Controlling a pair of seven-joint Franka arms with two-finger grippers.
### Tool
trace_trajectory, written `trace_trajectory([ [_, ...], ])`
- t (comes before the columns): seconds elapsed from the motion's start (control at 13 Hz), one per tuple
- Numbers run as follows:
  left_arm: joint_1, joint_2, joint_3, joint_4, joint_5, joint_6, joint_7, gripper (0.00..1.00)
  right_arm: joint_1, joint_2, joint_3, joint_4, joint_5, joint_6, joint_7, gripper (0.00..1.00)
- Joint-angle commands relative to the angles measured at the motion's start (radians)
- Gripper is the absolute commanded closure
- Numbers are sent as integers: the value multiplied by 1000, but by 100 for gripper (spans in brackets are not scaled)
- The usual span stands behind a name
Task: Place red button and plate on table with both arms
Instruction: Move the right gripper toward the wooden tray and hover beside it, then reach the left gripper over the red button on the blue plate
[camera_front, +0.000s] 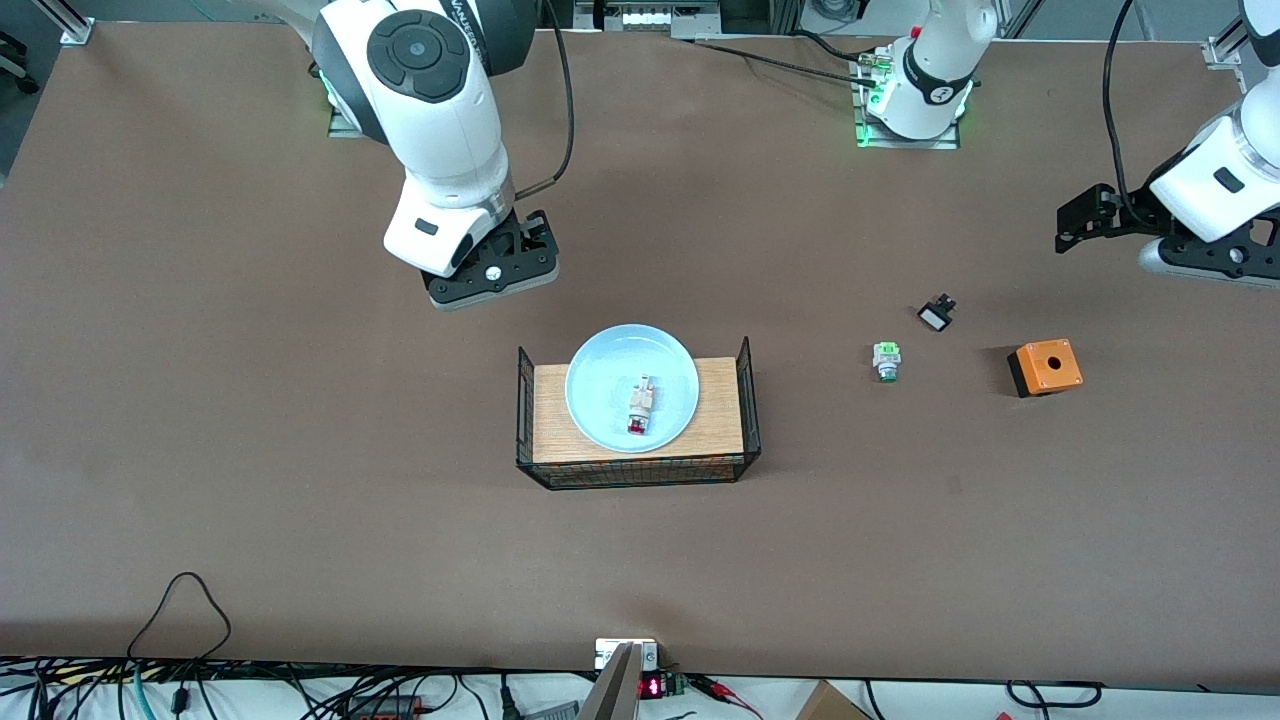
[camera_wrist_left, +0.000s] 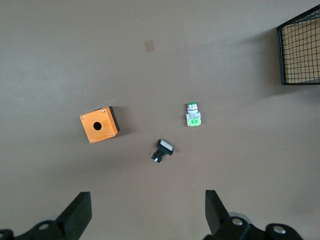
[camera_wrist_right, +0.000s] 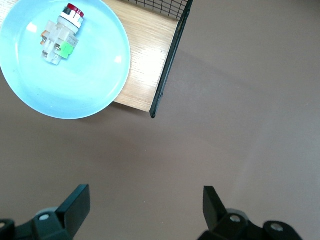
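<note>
The light-blue plate (camera_front: 600, 390) lies on a light-wood board with black wire ends (camera_front: 715, 420) mid-table. The red button (camera_front: 640, 405) lies on its side in the plate. Both show in the right wrist view, the plate (camera_wrist_right: 75, 85) and the button (camera_wrist_right: 61, 34). My right gripper (camera_front: 490, 275) hangs open and empty (camera_wrist_right: 145, 205) over bare brown table (camera_front: 300, 450), beside the board and farther from the front camera. My left gripper (camera_front: 1195, 268) is open and empty (camera_wrist_left: 147, 210) over the table at the left arm's end.
A green-capped switch (camera_front: 886, 360) (camera_wrist_left: 193, 116), a small black part with a white face (camera_front: 936, 314) (camera_wrist_left: 162, 150) and an orange box with a hole (camera_front: 1045, 367) (camera_wrist_left: 100, 125) lie toward the left arm's end. Cables run along the table's nearest edge.
</note>
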Motion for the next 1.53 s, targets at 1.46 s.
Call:
trace_trajectory([
  [1.46,2,104,-142,190,-18,-95,-207,0,34,24,-12,1,-26,-11,18,0],
])
